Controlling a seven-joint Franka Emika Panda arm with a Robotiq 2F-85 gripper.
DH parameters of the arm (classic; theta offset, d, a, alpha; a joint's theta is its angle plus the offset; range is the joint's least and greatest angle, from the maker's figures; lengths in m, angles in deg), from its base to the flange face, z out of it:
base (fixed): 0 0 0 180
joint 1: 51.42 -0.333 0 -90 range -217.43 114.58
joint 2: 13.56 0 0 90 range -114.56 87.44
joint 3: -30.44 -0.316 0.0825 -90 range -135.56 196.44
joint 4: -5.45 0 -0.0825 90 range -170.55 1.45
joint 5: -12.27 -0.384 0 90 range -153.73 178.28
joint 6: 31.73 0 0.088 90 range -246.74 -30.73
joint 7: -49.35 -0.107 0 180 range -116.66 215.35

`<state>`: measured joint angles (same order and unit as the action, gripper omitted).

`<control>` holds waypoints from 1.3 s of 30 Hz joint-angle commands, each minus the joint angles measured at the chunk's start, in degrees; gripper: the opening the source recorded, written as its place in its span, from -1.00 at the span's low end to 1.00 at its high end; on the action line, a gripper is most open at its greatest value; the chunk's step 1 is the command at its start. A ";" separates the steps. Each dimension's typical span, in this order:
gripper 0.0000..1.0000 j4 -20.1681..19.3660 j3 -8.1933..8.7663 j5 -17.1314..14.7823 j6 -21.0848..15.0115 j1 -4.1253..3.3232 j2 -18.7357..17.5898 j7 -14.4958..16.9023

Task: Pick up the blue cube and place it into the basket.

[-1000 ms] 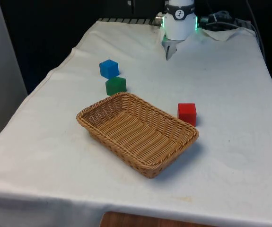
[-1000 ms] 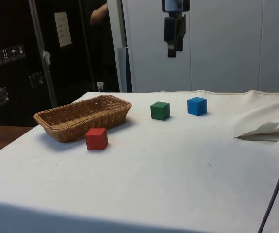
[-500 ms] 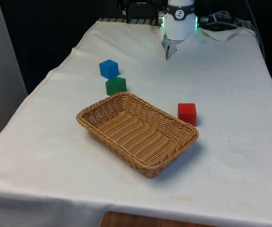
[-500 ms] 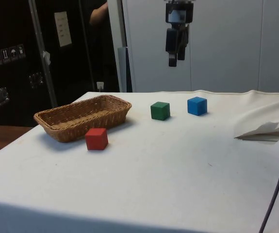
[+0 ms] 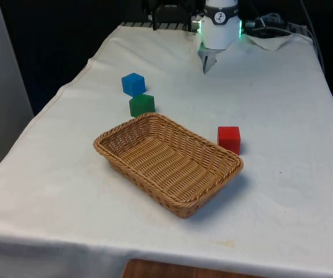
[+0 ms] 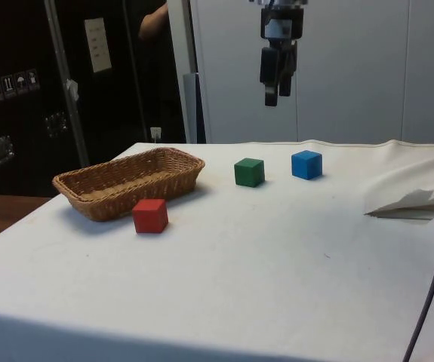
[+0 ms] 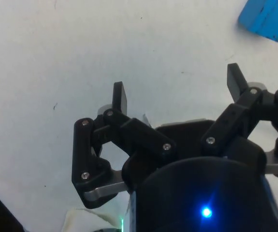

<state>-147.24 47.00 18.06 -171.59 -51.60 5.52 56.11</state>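
Hand [image 7: 177,87] hangs wide open and empty, blue cube [image 7: 265,18] well below its fingertips.

We face the basket [image 5: 167,162] from the table's near end and — lower — from its side; both views share it.

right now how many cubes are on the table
3. The blue cube sits farthest from the basket, the green cube lies between them, and the red cube rests by the basket's rim on the front view's right. None looks hidden.
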 commanded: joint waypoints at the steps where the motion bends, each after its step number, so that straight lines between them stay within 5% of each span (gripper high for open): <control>1: 1.00 -0.06 0.23 0.00 -0.17 0.00 -0.17 0.00; 39: 1.00 -0.06 7.91 0.00 -9.28 0.06 -9.34 -0.17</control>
<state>-147.30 54.90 18.06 -180.87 -51.54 -3.82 55.94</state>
